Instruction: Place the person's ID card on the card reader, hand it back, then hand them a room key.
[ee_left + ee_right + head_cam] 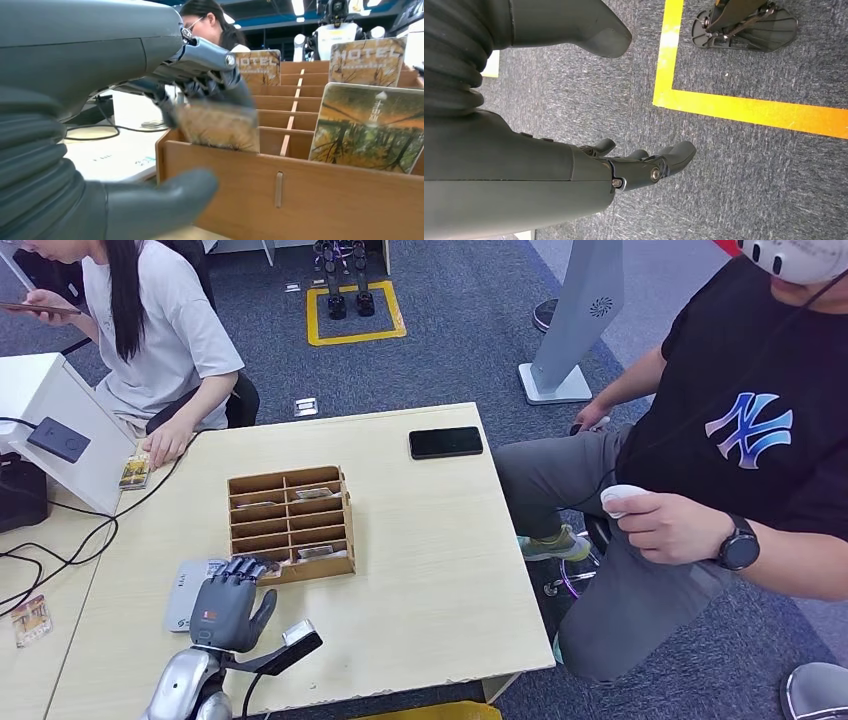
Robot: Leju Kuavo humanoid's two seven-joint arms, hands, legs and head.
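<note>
Currently, at the table's 9 o'clock edge, the seated person (150, 330) rests a hand beside a loose card (134, 472), and the flat grey card reader (190, 590) lies at about 7 o'clock, partly hidden by the left hand (232, 602). The left hand reaches over the near corner of the wooden card rack (292, 523). In the left wrist view its fingers (210, 75) curl down onto the top edge of a room key card (220, 127) standing in the nearest slot; the thumb (160, 205) stays outside the rack wall, apart from the card. Whether the card is actually pinched cannot be told, since the image there is blurred.

Risks from this state:
- The card may slip back into its slot if the fingers only graze its edge.
- An oblique lift may drag the light rack across the table (420, 540).
- The neighbouring key card (370, 127) may be knocked over.

The right hand (644, 162) hangs toward the carpet, its fingers loosely apart, holding nothing.
</note>
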